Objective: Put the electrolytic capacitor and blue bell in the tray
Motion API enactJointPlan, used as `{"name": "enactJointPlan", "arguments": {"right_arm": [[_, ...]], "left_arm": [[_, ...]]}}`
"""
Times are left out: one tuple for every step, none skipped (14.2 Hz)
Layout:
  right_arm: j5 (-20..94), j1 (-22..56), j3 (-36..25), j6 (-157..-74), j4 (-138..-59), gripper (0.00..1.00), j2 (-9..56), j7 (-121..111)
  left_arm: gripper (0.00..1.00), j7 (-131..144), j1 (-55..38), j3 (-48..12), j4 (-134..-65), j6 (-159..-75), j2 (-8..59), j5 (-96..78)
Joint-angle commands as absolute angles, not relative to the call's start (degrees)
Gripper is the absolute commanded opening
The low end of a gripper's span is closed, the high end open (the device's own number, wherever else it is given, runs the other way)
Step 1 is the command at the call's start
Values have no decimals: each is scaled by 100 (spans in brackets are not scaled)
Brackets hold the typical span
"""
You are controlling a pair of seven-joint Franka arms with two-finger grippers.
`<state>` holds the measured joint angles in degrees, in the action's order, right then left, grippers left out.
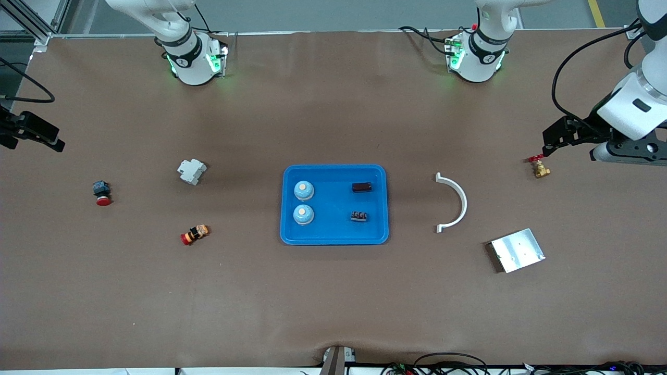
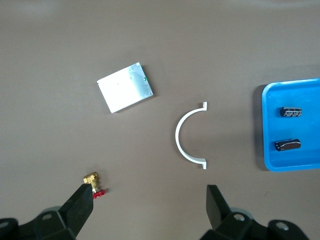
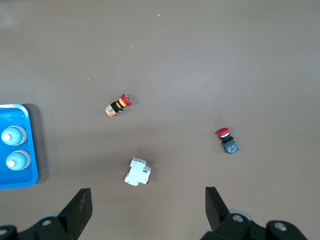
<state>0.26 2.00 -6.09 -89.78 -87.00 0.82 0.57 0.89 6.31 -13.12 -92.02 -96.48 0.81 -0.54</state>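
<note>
Two blue bells (image 1: 304, 202) and two capacitors (image 1: 361, 201) sit in tray (image 1: 333, 172). Left gripper (image 2: 150, 200) and right gripper (image 3: 147, 202) hang spread and empty; a needless regrasp risks knocking them out.

Premises: a robotics laboratory or test cell. Evidence: two white robot arms are bolted along one edge of a large desk (image 1: 333, 302) covered in plain brown sheeting, their bases (image 1: 194, 62) lit with green indicator lights. Aluminium framing (image 1: 31, 21) stands at one corner and loose cables (image 1: 448, 362) run along the desk edge. Items laid out are industrial parts: a circuit breaker (image 1: 191, 171), red push buttons (image 1: 102, 192), a brass valve (image 1: 540, 167) and a metal plate (image 1: 517, 250).
</note>
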Motion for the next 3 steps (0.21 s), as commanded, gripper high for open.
{"name": "enactJointPlan", "arguments": {"right_arm": [[97,185,-624,-8921,-8657,100,105,123],[97,176,-624,-8921,-8649,100,105,123],[97,176,-624,-8921,-8657,100,105,123]], "left_arm": [[100,0,677,-1345,-9202,-9598,62,-149],[100,17,677,-1345,-9202,-9598,62,-141],[100,44,668,-1345,-9202,-9598,62,-141]]}}
